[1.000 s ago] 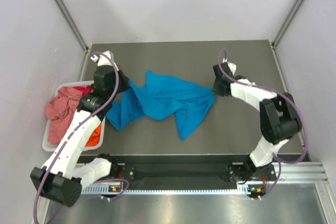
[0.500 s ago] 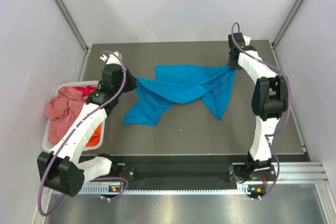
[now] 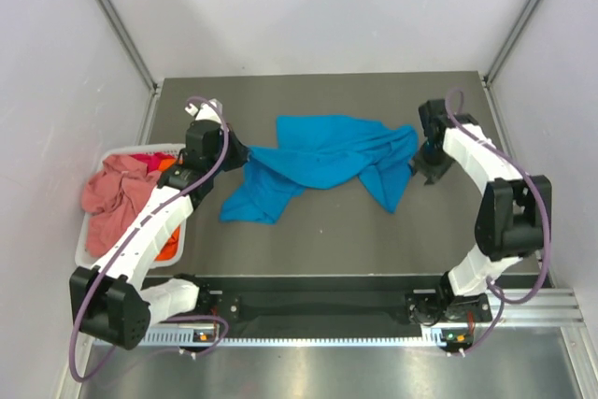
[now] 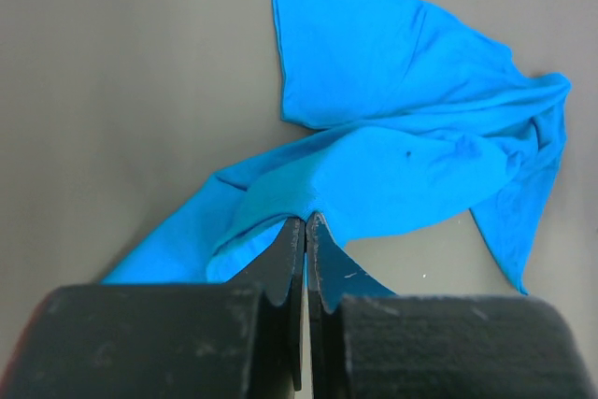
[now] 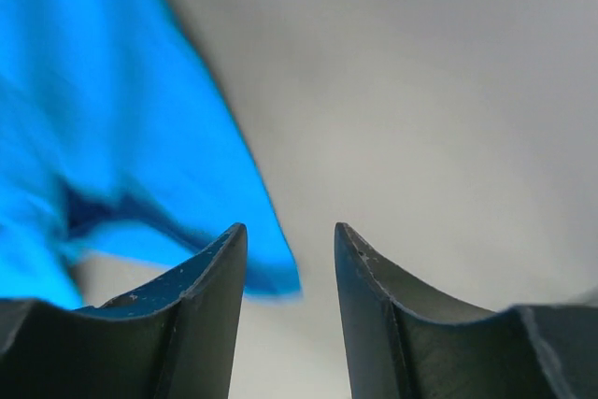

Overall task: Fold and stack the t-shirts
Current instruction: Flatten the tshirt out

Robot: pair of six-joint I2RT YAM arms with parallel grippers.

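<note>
T-shirt (image 3: 322, 151) in left tool (image 4: 306, 221), right tool (image 5: 290, 233) parted

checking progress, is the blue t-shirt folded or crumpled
Crumpled, not folded: the turquoise t-shirt lies bunched and twisted on the table, one end in the left hand.

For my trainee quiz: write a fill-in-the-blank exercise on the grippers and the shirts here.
The left gripper is ____ on the blue t-shirt. The right gripper stands ____, with nothing between its jaws. The pink t-shirt drapes over the white ____.
Missing: shut; open; basket.
</note>
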